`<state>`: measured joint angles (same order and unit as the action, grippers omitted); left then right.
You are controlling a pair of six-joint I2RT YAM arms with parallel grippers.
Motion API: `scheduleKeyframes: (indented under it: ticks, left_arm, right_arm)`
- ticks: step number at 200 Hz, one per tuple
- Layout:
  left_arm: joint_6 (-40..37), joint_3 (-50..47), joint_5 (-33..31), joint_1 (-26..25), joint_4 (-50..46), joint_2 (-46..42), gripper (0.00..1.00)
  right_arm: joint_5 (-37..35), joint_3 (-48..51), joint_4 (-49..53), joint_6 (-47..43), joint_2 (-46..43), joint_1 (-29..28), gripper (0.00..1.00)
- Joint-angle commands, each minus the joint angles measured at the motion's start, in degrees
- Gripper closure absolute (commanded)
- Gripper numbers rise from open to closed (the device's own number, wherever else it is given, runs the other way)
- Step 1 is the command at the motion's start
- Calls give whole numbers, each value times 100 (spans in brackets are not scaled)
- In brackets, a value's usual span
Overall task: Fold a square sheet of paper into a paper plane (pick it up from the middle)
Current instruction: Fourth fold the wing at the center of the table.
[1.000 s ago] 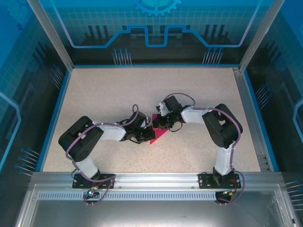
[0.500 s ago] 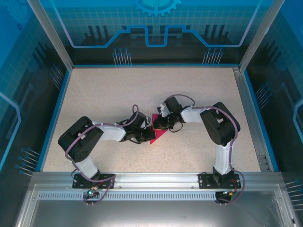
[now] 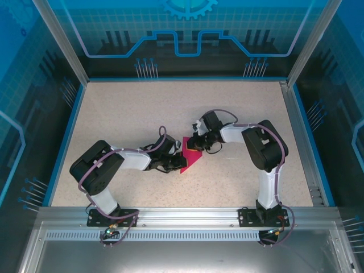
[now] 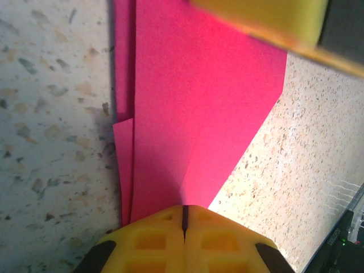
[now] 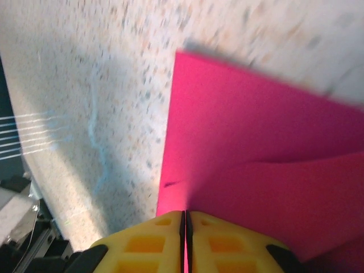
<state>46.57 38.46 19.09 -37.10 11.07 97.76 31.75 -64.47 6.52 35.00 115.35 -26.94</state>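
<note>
The magenta paper [image 3: 191, 161] lies partly folded on the table between my two grippers, not a finished paper plane. In the left wrist view it [image 4: 193, 102] spreads flat with layered edges on its left side. My left gripper [image 3: 174, 160] [image 4: 184, 208] is shut, its closed tips resting on the near end of the sheet. From the far side, my right gripper [image 3: 193, 149] [image 5: 186, 214] is shut on a raised flap of the paper [image 5: 256, 148], pink showing in the slit between its jaws. One of its yellow fingers [image 4: 267, 17] shows above the sheet.
The speckled table [image 3: 131, 114] is bounded by a blue rim and a metal rail [image 3: 182, 215] at the near edge. Both arms bend inward toward the centre. Open tabletop lies behind and to either side of the paper.
My right gripper has shifted slightly back and to the right while staying on the paper's flap. The left gripper and arm have held still.
</note>
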Motion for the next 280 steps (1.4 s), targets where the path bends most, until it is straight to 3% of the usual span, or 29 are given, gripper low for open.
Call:
scheduleKeyframes:
  ticks: [1,280]
  left_arm:
    - [-121,-356,-450,-60,-1172,252,100]
    - [-192,-308,-415,-60,-1259,214,100]
  right_arm:
    - [-1066,-247,261,-345,242,259,87]
    - [-1000,-1233,647,-397,708,938,82]
